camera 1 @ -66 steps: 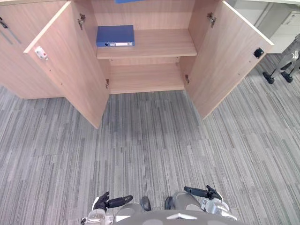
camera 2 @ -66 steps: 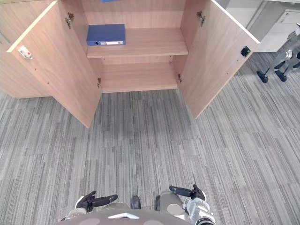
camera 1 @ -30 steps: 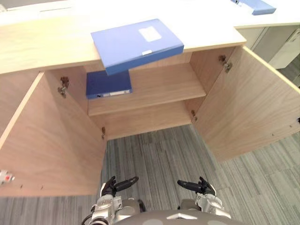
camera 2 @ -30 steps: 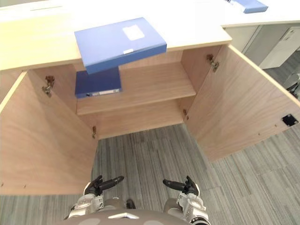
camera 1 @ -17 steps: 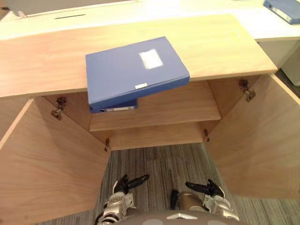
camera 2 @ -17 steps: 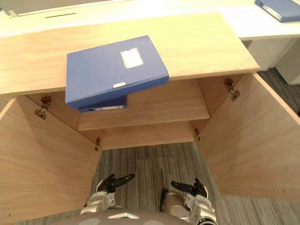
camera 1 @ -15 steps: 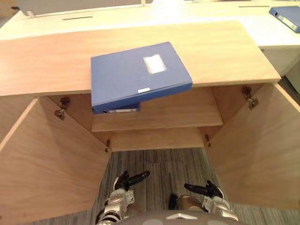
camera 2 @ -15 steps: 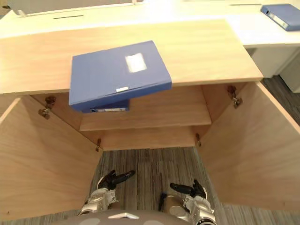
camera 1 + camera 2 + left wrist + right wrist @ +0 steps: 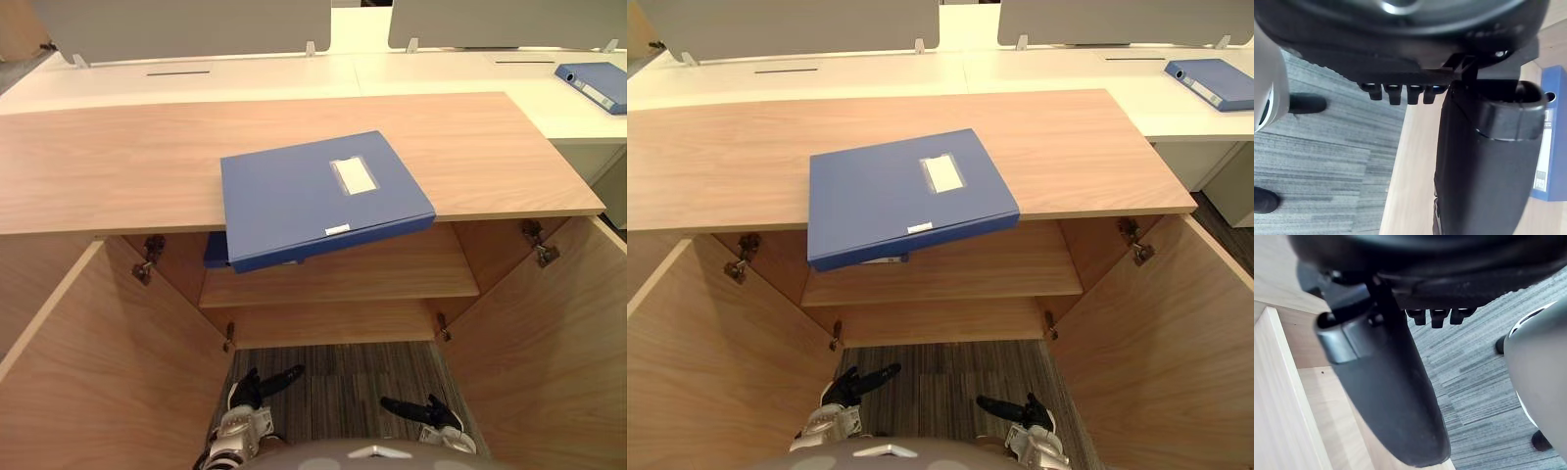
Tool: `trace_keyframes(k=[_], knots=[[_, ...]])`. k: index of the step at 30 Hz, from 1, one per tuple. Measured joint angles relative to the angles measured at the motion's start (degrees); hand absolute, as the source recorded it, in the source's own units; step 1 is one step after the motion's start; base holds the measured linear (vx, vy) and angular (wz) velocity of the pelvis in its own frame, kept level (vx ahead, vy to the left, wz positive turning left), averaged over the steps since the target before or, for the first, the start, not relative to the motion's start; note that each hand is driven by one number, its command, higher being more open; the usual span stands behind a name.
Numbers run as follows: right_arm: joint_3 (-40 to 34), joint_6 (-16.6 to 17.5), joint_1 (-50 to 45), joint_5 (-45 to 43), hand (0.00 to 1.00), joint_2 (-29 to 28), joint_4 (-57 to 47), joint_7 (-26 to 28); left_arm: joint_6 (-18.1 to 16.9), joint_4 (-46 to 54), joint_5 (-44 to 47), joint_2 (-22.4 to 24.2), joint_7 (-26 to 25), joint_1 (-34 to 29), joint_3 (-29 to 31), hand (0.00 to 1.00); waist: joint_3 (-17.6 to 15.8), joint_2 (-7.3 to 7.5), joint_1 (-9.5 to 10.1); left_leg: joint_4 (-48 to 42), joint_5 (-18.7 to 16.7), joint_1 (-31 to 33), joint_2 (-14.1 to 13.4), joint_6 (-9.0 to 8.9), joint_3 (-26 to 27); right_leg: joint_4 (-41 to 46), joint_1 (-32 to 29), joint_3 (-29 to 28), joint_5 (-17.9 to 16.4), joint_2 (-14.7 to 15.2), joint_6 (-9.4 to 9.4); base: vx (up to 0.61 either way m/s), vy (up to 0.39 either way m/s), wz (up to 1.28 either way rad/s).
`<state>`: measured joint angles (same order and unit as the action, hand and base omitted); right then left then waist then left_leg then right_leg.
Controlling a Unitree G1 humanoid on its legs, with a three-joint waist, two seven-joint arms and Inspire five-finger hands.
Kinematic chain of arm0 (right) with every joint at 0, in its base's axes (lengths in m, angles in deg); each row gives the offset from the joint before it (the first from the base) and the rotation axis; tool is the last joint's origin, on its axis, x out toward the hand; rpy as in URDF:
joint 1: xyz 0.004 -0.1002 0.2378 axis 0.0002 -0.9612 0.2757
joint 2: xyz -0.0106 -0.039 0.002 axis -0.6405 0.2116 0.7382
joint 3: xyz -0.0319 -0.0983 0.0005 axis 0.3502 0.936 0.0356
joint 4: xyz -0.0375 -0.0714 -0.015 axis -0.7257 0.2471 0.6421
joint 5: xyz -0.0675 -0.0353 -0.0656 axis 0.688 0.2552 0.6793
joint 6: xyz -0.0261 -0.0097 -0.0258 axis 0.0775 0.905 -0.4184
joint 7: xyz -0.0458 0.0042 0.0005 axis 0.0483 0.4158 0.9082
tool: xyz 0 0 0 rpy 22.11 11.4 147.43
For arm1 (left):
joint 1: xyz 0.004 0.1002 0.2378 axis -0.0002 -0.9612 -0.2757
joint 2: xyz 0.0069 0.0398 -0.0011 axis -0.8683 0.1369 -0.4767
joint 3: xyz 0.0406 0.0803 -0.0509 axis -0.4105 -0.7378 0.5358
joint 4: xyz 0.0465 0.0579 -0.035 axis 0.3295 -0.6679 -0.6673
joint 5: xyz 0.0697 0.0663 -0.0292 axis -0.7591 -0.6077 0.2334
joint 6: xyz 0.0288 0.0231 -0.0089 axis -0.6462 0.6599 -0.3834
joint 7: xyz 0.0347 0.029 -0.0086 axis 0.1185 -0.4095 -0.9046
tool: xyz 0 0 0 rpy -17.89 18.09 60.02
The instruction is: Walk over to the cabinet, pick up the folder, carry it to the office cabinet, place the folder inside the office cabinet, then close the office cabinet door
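Here, the folder (image 9: 323,196) lay ungrasped on the cabinet (image 9: 118,166) — left hand (image 9: 249,391) and right hand (image 9: 434,413) empty, fingers apart; pickup pending.

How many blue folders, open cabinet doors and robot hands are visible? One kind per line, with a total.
Blue folders: 3, one on the cabinet top, one on the inner shelf, one on the white desk
Open cabinet doors: 2
Hands: 2, left hand, right hand
Total: 7
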<state>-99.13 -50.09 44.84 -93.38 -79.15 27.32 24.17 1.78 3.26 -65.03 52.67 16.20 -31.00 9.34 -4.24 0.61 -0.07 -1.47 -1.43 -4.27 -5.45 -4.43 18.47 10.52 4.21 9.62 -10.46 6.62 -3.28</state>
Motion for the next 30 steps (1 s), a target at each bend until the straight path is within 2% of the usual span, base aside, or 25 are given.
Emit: trace_keyframes(k=[6, 10, 13, 19, 22, 30], knots=[[0.10, 0.35, 0.70, 0.02, 1.00, 0.80, 2.20, -0.20, -0.01, -0.38, 0.00, -1.69, -0.14, -0.23, -5.13, 1.00, 0.04, -0.08, -0.02, 4.95, 2.83, -1.95, 0.24, 0.20, -1.43, -1.97, 0.83, -0.26, 1.67, -1.44, 0.76, -0.04, 0.002, 0.04], [0.51, 0.72, 0.74, 0.02, 1.00, 1.10, 2.29, -1.14, -0.08, 1.75, 0.03, -2.16, -0.93, -1.12, -5.77, 1.00, -0.03, 0.00, -0.08, 6.48, 3.90, -2.54, 0.82, 0.79, -2.35, -2.25, 0.94, -0.34, 2.03, -1.28, 0.63, -0.08, 0.015, 0.05], [0.58, 1.23, 0.57, 0.00, 1.00, 1.49, 2.21, -1.30, -0.04, 8.25, 0.05, -3.26, -2.33, -4.32, -5.82, 1.00, -0.19, 0.09, -0.22, 6.52, 4.24, -2.36, 1.56, 1.30, -3.69, -2.36, 1.01, -0.37, 2.22, -0.73, 0.50, -0.10, 0.034, 0.12], [2.83, 1.59, -0.17, 0.00, 1.00, 2.53, 1.50, -1.32, -0.69, 30.84, 0.09, -7.12, -4.83, -11.85, -5.41, 1.00, -1.22, -0.23, 0.08, 6.85, 5.07, -1.92, 2.29, 1.93, -5.29, -2.44, 1.03, -0.29, 2.33, -0.18, 0.19, -0.10, 0.024, 0.11], [2.86, 1.71, -1.73, 0.01, 1.00, 2.40, -0.67, -1.32, -2.04, 41.79, 0.00, -7.12, -6.67, -14.47, -5.24, 1.00, -1.30, -0.42, 1.05, 6.86, 5.16, -2.17, 2.56, 2.05, -6.36, -2.93, 2.04, 0.48, 2.33, 0.02, 0.02, -0.02, 0.011, 0.14], [5.17, 1.81, -2.45, 0.07, 1.00, 2.26, -1.79, -1.16, -3.85, 54.20, -0.61, -7.15, -7.99, -16.50, -6.94, 1.00, -1.28, -0.28, 1.92, 6.85, 5.00, -3.30, 2.67, 1.82, -7.40, -4.13, 4.57, 1.40, 2.36, -0.05, -0.11, 0.01, -0.008, 0.07]])
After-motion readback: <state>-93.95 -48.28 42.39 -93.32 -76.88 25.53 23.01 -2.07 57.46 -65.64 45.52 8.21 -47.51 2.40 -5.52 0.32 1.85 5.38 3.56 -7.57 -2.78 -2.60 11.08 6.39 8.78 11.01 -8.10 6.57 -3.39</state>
